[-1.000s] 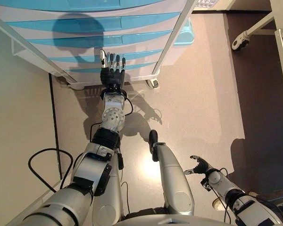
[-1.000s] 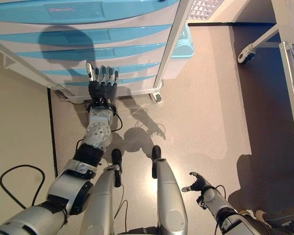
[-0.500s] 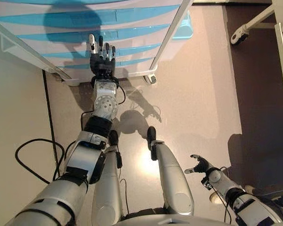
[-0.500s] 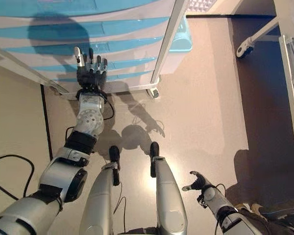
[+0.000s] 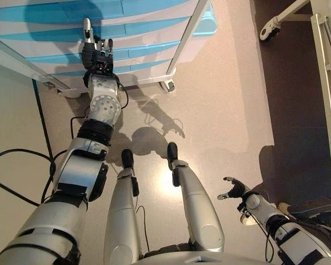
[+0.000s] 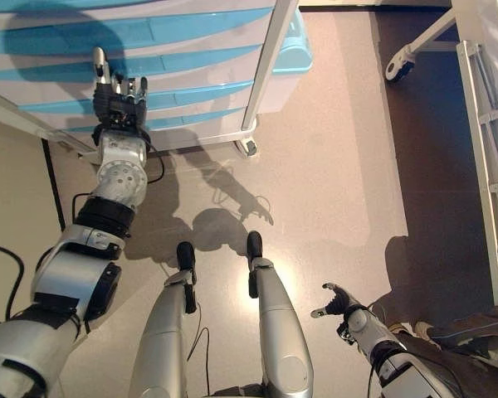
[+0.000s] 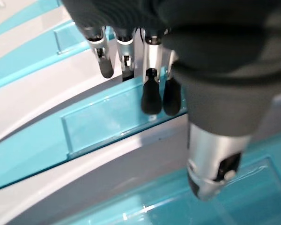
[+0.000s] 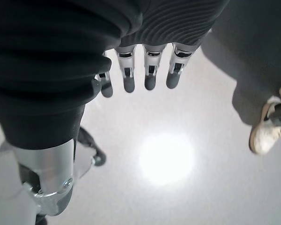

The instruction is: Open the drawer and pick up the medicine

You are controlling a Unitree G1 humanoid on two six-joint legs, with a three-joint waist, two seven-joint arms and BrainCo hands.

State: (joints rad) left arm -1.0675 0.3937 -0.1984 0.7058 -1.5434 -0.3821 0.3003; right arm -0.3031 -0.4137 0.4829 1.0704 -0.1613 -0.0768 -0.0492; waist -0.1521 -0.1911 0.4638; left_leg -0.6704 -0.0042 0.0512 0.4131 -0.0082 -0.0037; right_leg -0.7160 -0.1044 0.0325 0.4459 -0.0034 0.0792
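Observation:
A wheeled cabinet (image 5: 182, 33) with several light-blue drawer fronts stands ahead, all drawers shut. My left hand (image 5: 96, 55) is stretched out against the lower drawer fronts, open, its fingers straight. In the left wrist view the fingertips (image 7: 151, 96) rest at the upper lip of one blue drawer front (image 7: 107, 126). My right hand (image 5: 234, 190) hangs low at my right side over the floor, open, with relaxed fingers (image 8: 147, 77). No medicine shows in any view.
The cabinet rests on castors (image 5: 166, 85) close to a beige wall (image 5: 11, 121) on the left. A white wheeled frame (image 5: 267, 27) and a railing (image 5: 328, 55) stand at the right. A person's shoe (image 8: 267, 126) is near my right hand.
The whole view has shifted as the camera moved. My left arm has stretched further and the hand has stayed at about the same height. The right hand stays where it was.

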